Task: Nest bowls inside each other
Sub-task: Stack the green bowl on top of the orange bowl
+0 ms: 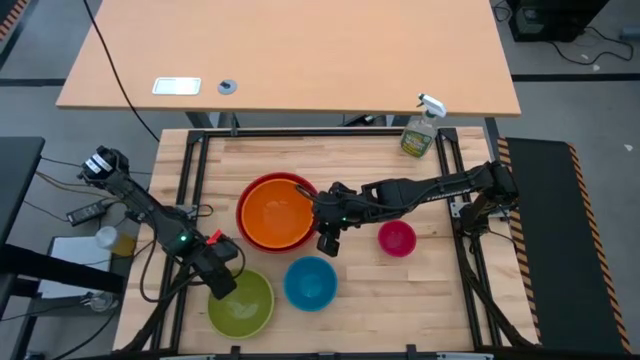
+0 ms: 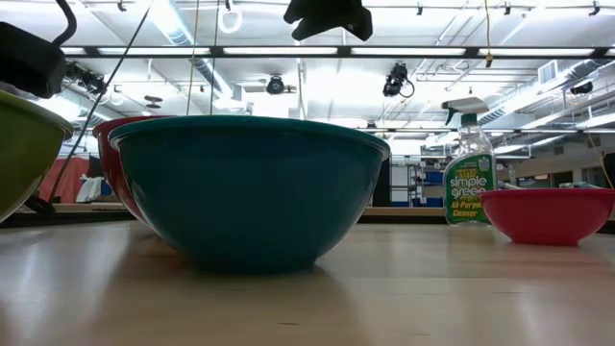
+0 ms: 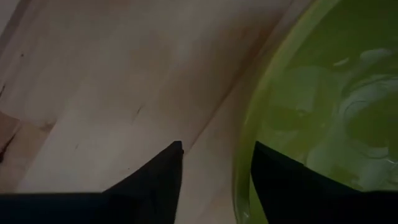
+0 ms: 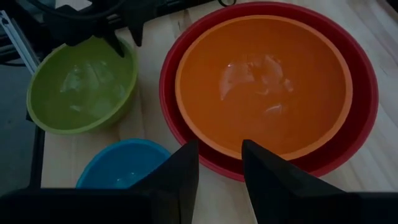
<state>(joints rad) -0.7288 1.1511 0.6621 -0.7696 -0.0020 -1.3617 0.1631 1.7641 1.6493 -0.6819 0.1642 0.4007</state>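
Observation:
An orange bowl [image 1: 275,215] sits nested in the red bowl [image 1: 250,190] at mid-table. The lime green bowl [image 1: 243,305], the blue bowl [image 1: 310,283] and the small pink bowl [image 1: 396,238] each stand alone on the wood. My left gripper [image 3: 217,149] is open and points down over the green bowl's far-left rim [image 3: 239,168], one finger outside the wall and one inside. I see no touch. My right gripper [image 4: 217,146] is open and holds nothing. It hangs well above the table, over the red bowl's near-right rim [image 4: 211,163].
A clear spray bottle [image 1: 421,130] stands at the table's far right corner. Black frame rails [image 1: 190,180] run along the table's left and right sides. Bare wood lies between the pink bowl and the right rail, and along the near edge right of the blue bowl.

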